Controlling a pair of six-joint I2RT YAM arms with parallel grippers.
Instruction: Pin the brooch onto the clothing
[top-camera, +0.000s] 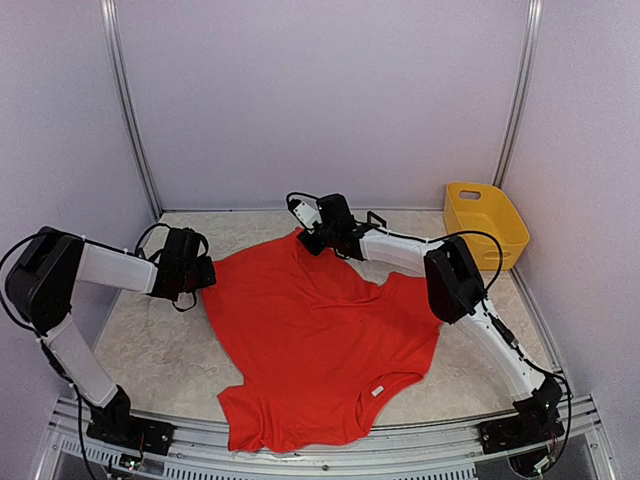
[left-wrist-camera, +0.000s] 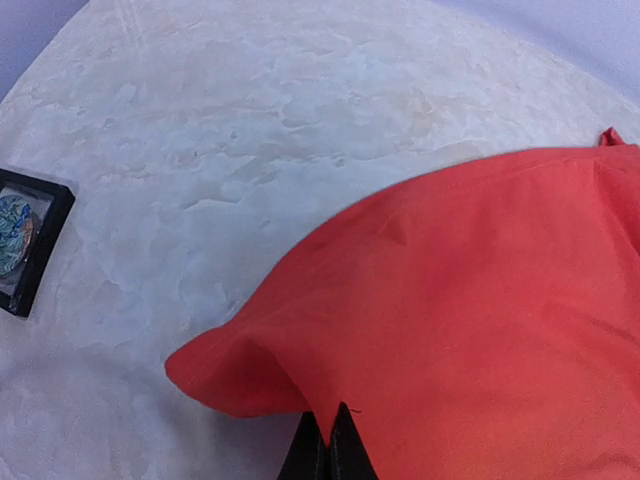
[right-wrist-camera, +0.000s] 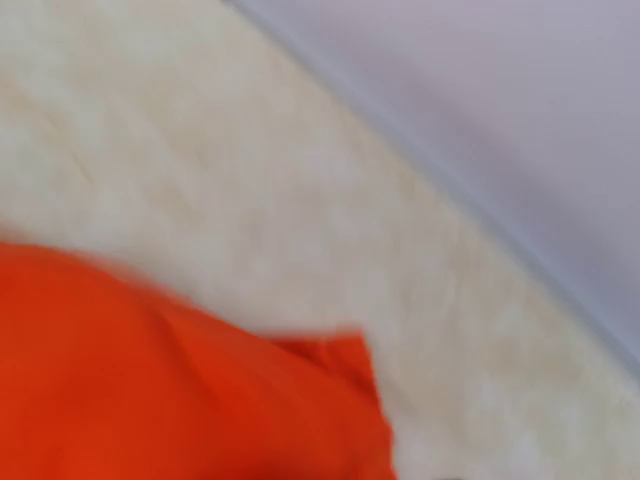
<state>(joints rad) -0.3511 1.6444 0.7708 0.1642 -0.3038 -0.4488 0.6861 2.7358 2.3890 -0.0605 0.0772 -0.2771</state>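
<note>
yellow bin: upright, far right corner | table: mottled beige

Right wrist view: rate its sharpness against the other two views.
Right wrist view: heavy motion blur, the shirt edge smeared. Left wrist view: sharp, shirt folds and table mottling crisp, table edge curved by the wide lens. Top view: clear, evenly lit, only soft shadows, no glare.
</note>
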